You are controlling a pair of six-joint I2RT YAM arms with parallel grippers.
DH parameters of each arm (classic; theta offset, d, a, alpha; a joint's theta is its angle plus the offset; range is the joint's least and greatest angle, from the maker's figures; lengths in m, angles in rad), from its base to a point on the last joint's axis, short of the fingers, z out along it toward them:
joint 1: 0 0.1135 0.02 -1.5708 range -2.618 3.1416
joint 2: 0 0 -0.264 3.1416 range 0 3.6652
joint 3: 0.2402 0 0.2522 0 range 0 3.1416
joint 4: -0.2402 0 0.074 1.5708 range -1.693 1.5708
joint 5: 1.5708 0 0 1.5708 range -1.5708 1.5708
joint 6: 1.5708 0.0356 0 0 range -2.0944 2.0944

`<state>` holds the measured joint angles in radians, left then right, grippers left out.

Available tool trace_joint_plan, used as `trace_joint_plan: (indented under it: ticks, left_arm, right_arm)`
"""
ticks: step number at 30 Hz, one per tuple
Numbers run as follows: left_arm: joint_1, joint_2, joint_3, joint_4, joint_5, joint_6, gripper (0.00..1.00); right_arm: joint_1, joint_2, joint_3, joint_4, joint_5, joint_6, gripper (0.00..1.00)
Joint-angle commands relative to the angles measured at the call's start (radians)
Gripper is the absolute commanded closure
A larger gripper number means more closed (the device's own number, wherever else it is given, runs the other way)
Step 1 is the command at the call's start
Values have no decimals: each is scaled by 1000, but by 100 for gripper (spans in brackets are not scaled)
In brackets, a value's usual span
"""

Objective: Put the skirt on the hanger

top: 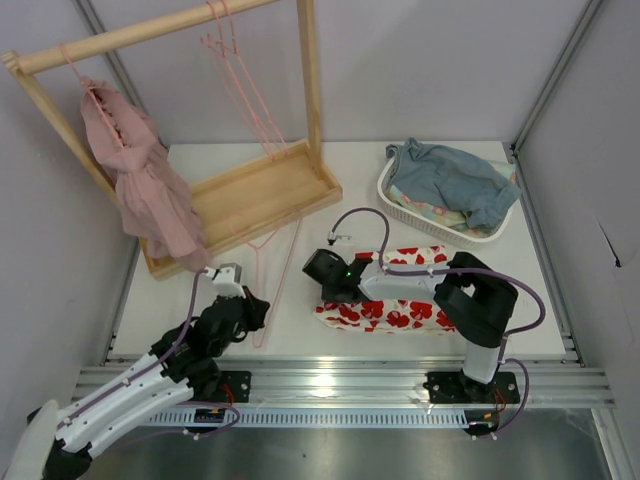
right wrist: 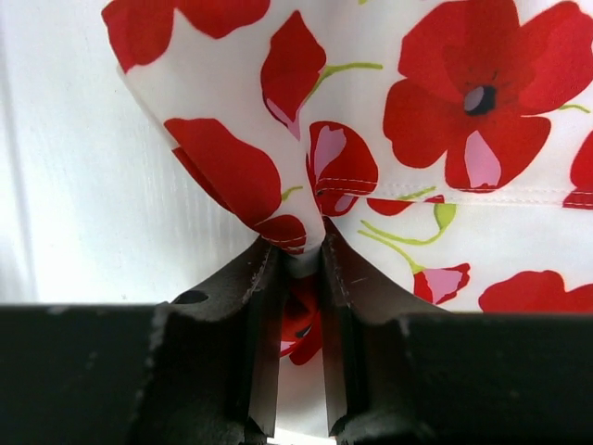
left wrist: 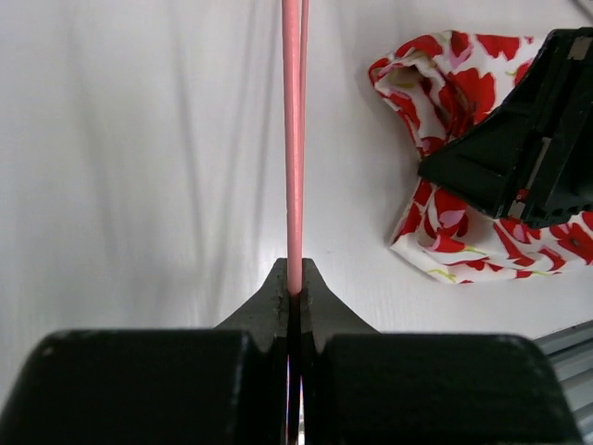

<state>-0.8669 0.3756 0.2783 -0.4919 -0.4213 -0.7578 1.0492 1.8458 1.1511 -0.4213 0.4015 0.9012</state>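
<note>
The skirt (top: 385,315), white with big red flowers, lies on the table front right of centre; it also shows in the left wrist view (left wrist: 435,102) and the right wrist view (right wrist: 417,139). My right gripper (top: 325,285) (right wrist: 301,255) is shut on a pinched fold at the skirt's left end, and it shows as a black shape in the left wrist view (left wrist: 528,139). A thin pink hanger (top: 283,275) (left wrist: 293,139) is held up over the table left of the skirt. My left gripper (top: 255,308) (left wrist: 295,287) is shut on the hanger's wire at its near end.
A light wooden rack (top: 250,190) stands at the back left with a dusty-pink ruffled garment (top: 140,180) and more pink hangers (top: 240,80) on its bar. A white basket (top: 400,205) with blue-grey cloth (top: 455,180) sits back right. A metal rail (top: 330,375) borders the near edge.
</note>
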Motion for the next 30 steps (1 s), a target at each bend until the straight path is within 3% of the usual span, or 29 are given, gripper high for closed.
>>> trace_joint_plan:
  ticks: [1,5,11,19,25,30]
  left_arm:
    - [-12,-18,-31,215,19,51,100]
    - [-49,64,-105,387,10,22,100]
    - [-173,251,-137,458,-190,-100,100]
    - [-294,465,-163,654,-267,-198,100]
    - [-351,571,-140,670,-310,-264,100]
    - [-362,560,-142,670,-318,-316,100]
  right_arm:
    - [-11,-51,-85,68,-65,38,78]
    - [-28,-98,-123,140,-84,36,78]
    - [-40,-132,-120,179,-101,8,78]
    - [-34,-148,-142,249,-144,18,79]
    - [-26,-96,-134,318,-173,47,80]
    - [-26,-40,-85,320,-162,79,80]
